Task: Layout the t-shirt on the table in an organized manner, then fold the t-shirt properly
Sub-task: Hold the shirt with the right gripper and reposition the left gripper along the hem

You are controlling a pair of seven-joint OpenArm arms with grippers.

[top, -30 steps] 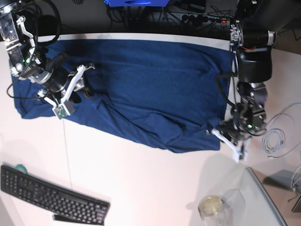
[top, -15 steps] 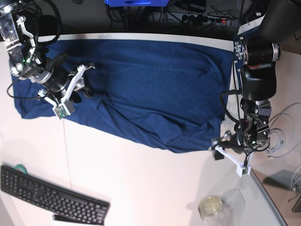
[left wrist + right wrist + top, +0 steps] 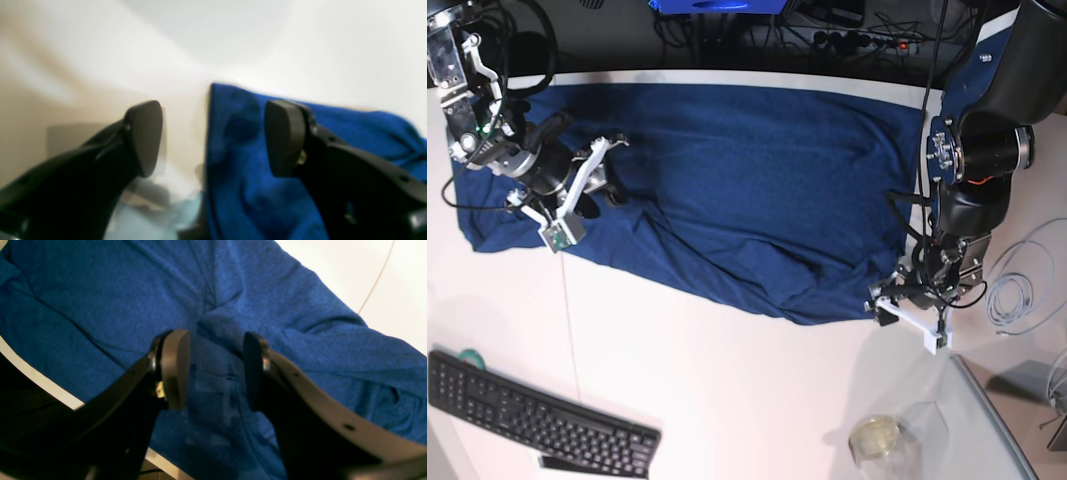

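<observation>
Left pincer (image 3: pixel 213 138) gapes, empty, at the plain navy knit t-shirt's (image 3: pixel 727 190) corner; right pincer (image 3: pixel 215 370) parted, empty, above cloth spread on smooth white counter (image 3: pixel 727 390). Advice: pinch hem edge only, low.

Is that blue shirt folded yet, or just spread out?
Spread out, not folded. The t-shirt lies mostly flat across the table as one wide sheet, with some wrinkles and a bunched lower edge.

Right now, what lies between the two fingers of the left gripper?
In the left wrist view, the left gripper stands open. Between its fingers lie bare white table and the t-shirt edge; neither finger visibly pinches the cloth.
</observation>
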